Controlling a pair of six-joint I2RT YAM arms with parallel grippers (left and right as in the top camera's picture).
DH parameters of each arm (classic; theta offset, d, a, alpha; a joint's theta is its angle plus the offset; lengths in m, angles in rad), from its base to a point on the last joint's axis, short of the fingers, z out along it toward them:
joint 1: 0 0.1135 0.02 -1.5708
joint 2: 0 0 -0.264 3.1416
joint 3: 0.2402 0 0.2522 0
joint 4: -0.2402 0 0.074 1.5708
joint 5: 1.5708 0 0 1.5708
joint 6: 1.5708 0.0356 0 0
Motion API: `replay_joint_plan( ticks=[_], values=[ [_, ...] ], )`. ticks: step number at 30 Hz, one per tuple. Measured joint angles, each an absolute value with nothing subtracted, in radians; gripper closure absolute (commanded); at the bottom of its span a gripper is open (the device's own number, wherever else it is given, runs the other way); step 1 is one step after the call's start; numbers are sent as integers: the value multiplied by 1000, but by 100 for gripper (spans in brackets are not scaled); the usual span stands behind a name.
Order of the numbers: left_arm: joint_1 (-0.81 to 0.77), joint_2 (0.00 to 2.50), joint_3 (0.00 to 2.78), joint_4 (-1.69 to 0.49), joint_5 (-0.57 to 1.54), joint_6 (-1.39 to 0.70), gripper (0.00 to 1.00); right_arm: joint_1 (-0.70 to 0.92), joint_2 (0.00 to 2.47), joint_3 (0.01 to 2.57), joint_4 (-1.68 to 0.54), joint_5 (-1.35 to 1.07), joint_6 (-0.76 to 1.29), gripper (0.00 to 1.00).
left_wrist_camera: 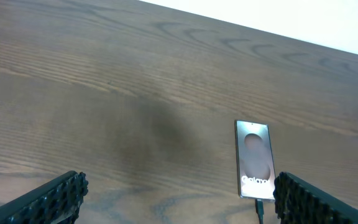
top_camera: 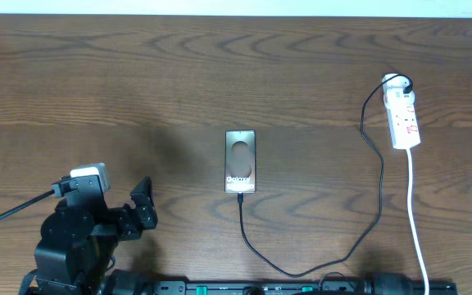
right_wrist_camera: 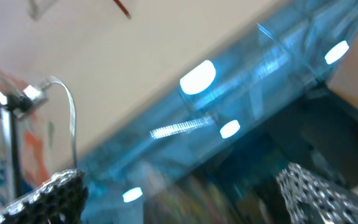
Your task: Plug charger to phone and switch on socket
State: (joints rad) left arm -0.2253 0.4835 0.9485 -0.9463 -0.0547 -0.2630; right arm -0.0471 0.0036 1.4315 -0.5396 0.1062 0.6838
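**Overhead.** A brown wooden table [top_camera: 138, 74] with wavy grain carries a flat, dark grey-brown rectangular phone [top_camera: 240, 161] at its middle. The phone lies screen up, showing a dark brownish oval and white lettering. Its long axis runs from far to near, with the lettered end toward the robot. A thin, limp black charger cable [top_camera: 293, 273] meets that near short edge. Whether its tip is fully seated is too small to tell. The cable loops along the table's near side and climbs on the right to a black plug [top_camera: 401, 82]. That plug sits at the far end of a small white oblong plastic power strip [top_camera: 406, 123]. The strip lies well to the right of the phone, its long axis also far to near and slightly slanted, with red marks on top. A smooth white lead [top_camera: 417, 221] trails from its near end. The black left gripper [top_camera: 144, 205] sits at the near left, released and empty.

**Left wrist.** Two black studded fingers [left_wrist_camera: 51, 199] stand spread wide over bare wood. The phone [left_wrist_camera: 254, 160] lies beyond them, nearer the right-hand finger.

**Right wrist.** The picture is blurred. The right gripper [right_wrist_camera: 182, 174] is spread wide with nothing between its knobbly fingers [right_wrist_camera: 319, 193]. It faces a glossy blue translucent panel [right_wrist_camera: 241, 106] with bright reflections.
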Motion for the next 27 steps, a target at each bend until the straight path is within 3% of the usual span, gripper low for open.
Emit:
replay_joint_plan(
  ticks=[11,27],
  values=[
    [-225,484,949,-946,-55,-263,2,-47,4,1266,-277,156,728,1],
    [-225,484,949,-946,-55,-263,2,-47,4,857,-59,178,1055,1]
  ],
)
